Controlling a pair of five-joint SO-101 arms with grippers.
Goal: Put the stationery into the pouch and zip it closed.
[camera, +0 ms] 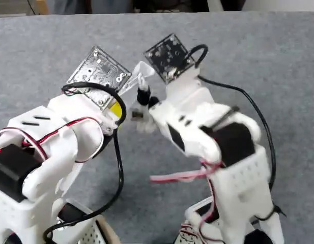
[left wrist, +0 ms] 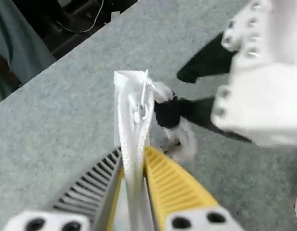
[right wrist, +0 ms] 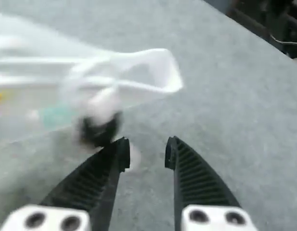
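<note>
My left gripper (left wrist: 134, 156), with one grey and one yellow finger, is shut on the zipper edge of the clear pouch (left wrist: 134, 103) and holds it up off the table. From above, the pouch (camera: 138, 76) shows between the two wrists. A small black and white piece (left wrist: 168, 113) hangs beside the pouch's zipper; I cannot tell what it is. My right gripper (right wrist: 145, 151) stands open just below that piece (right wrist: 97, 130), with nothing between its black fingers. Something teal (right wrist: 57, 115) shows blurred inside the pouch (right wrist: 138, 77).
Grey felt table (camera: 279, 61) lies all around, with open room to the right and far side. The two arms (camera: 197, 122) stand close together near the middle. The table's far edge (camera: 157, 12) meets a dark area behind.
</note>
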